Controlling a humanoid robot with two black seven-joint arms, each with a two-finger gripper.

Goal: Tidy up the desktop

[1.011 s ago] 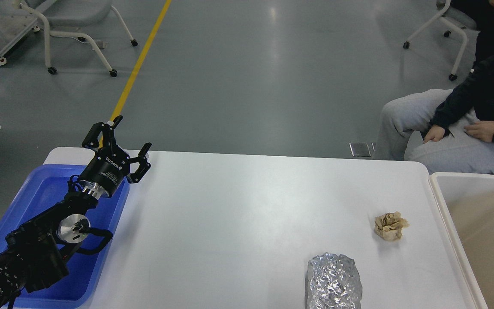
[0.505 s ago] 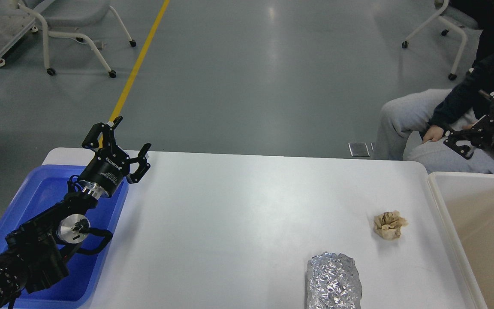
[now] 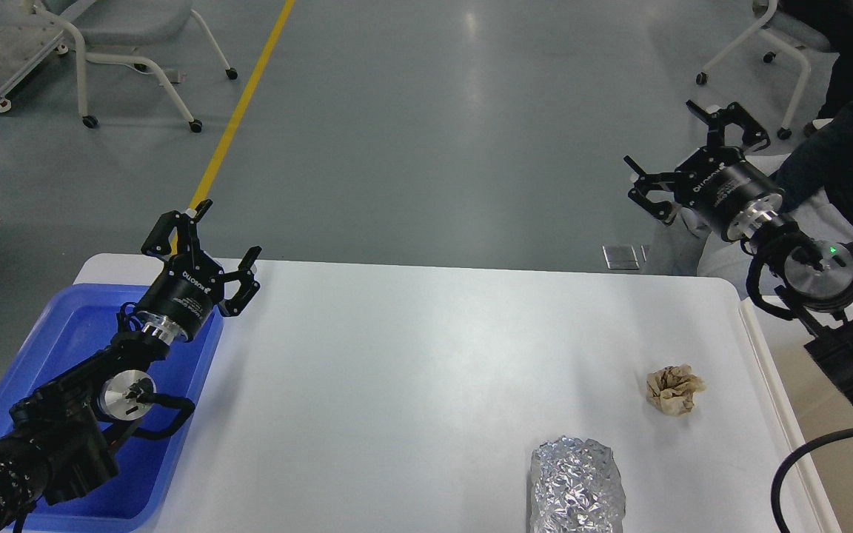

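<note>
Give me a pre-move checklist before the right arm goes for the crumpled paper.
1. Right gripper open, empty: ok.
2. Left gripper open, empty, above the blue plastic tray's far corner: ok.
3. Crumpled brown paper ball lying free on the white desktop: ok.
4. Crinkled silver foil bundle apart from the ball: ok.
5. Beige bin contents: cannot tell, arm covers it.
6. Seated person close behind right gripper: not ok.

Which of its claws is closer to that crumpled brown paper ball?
Right gripper: above the far right corner, beyond the paper ball. Left gripper is far across, by the blue tray.
</note>
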